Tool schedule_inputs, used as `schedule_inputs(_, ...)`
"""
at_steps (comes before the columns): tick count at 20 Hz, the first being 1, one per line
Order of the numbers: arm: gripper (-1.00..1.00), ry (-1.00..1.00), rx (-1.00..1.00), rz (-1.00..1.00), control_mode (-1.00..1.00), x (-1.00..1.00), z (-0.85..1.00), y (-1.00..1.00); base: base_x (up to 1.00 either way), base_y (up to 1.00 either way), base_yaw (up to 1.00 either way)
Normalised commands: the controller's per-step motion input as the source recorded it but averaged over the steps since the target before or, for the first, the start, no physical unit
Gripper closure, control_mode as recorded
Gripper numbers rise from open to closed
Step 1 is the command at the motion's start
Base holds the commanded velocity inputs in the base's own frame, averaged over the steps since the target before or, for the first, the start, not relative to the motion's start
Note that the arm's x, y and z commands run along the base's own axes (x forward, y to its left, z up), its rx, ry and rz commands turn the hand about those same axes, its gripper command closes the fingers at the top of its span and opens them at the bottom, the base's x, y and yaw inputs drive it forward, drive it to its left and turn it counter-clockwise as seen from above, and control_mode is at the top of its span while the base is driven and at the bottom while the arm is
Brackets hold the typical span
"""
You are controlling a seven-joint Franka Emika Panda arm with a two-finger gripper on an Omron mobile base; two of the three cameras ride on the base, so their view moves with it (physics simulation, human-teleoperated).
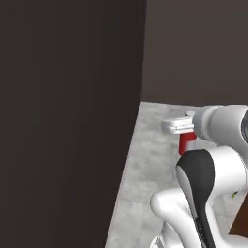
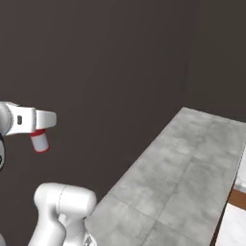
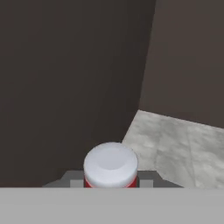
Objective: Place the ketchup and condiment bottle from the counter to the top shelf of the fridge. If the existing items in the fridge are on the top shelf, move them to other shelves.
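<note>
My gripper is shut on the ketchup, a bright red squeeze bottle with a white cap. The bottle hangs in the air above the floor, close to a tall dark panel. From the left base, the ketchup's red body pokes out below the white hand, over the grey marbled floor. In the hand view the round white cap of the ketchup sits between the tips of my gripper, with the floor beyond it.
A tall dark panel rises along the floor's left edge and meets a dark back wall at a corner. A brown wooden edge shows at the floor's right side.
</note>
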Motion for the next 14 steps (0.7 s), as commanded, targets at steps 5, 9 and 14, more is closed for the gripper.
schedule_inputs(5, 1.00, 0.00, 0.00, 0.00, 1.00, 0.00, 0.00, 0.00, 0.86, -0.22, -0.55)
schedule_inputs(9, 1.00, 0.00, 0.00, 0.00, 1.00, 0.00, 0.00, 0.00, 1.00, -0.33, -0.44)
schedule_inputs(14, 1.00, 0.00, 0.00, 0.00, 1.00, 0.00, 0.00, 0.00, 1.00, -0.51, -0.32)
